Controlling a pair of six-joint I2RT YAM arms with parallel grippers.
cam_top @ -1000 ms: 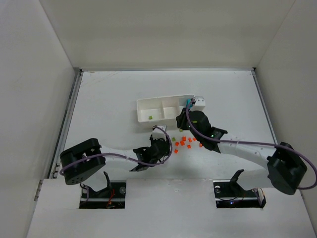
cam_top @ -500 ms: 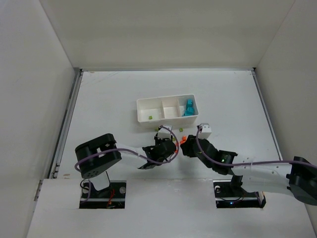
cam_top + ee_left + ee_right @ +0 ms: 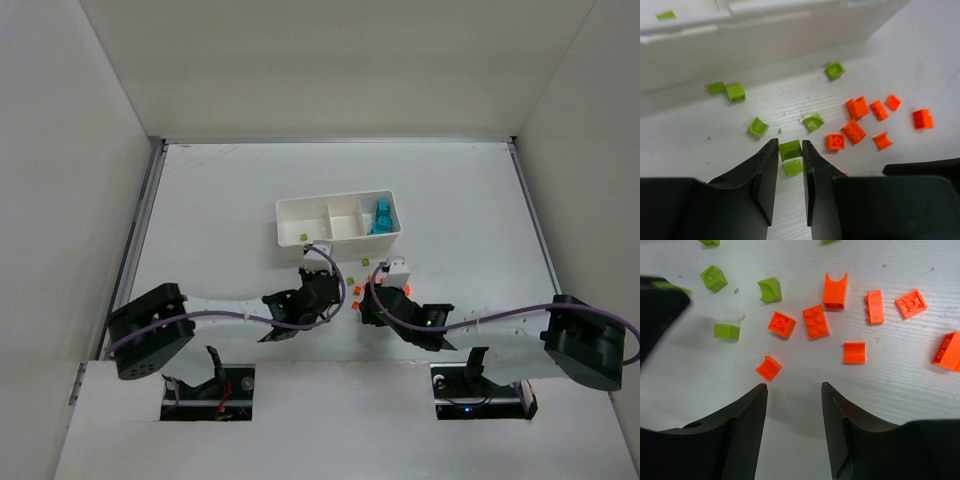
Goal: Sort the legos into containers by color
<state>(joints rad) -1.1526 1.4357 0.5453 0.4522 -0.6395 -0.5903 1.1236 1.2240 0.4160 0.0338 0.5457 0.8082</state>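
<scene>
White bench (image 3: 200,200) is lying under your arms, with plain white walls (image 3: 60,150) closing it in on the left, back and right. The tray (image 3: 335,199) is sitting near the middle of the bench, toward the back edge, its three compartments running side by side. A single green lego (image 3: 302,237) is lying in the left compartment, and teal legos (image 3: 382,218) are piling up in the right one.

Just in front of the tray's near wall, loose green legos (image 3: 813,121) are lying scattered to the left and orange legos (image 3: 815,321) to the right, all on the bare bench.

Your left gripper (image 3: 790,150) is clenching a lime green lego (image 3: 790,147) between its fingertips, low among the loose green ones. Your right gripper (image 3: 792,390) is hovering released, its jaws standing apart, over the near side of the orange scatter.
</scene>
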